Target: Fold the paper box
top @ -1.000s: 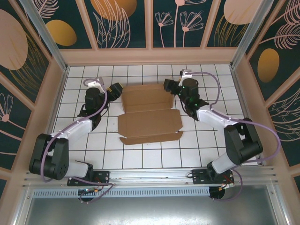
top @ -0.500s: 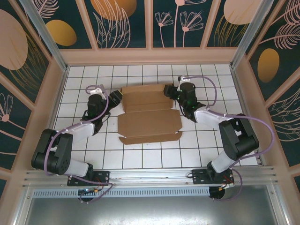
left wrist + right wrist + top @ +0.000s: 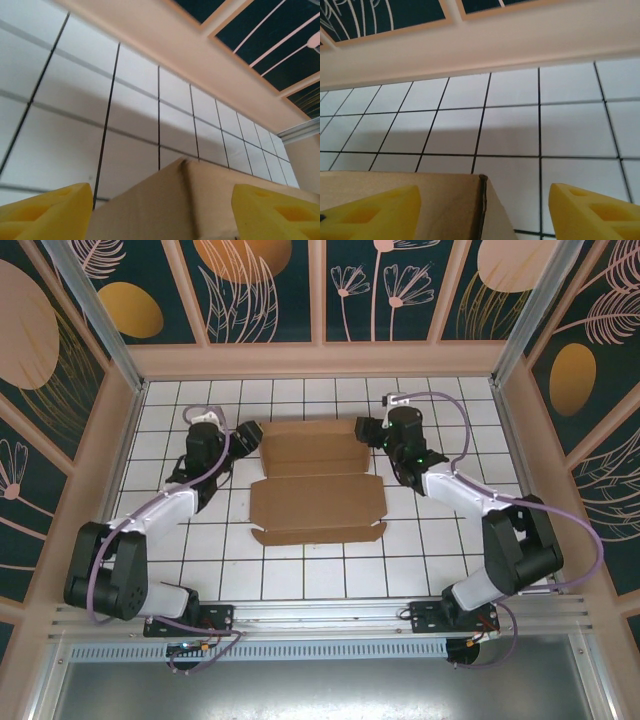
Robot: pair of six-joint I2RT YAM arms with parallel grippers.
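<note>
Fingers (image 3: 47, 212) of my left gripper (image 3: 162, 189) stand spread wide, the far left corner of the paper box (image 3: 165, 215) rising between them; whether they touch it I can't tell. My right gripper (image 3: 485, 192) is released too: one finger overlaps the far right corner, the other hangs clear above the tiled table (image 3: 510, 130). From above, the box lies mid-table, both grippers flanking its far panel.

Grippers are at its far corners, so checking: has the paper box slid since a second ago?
No. The paper box keeps its far edge in the same tile row of the table as before, and its near flap likewise.
</note>
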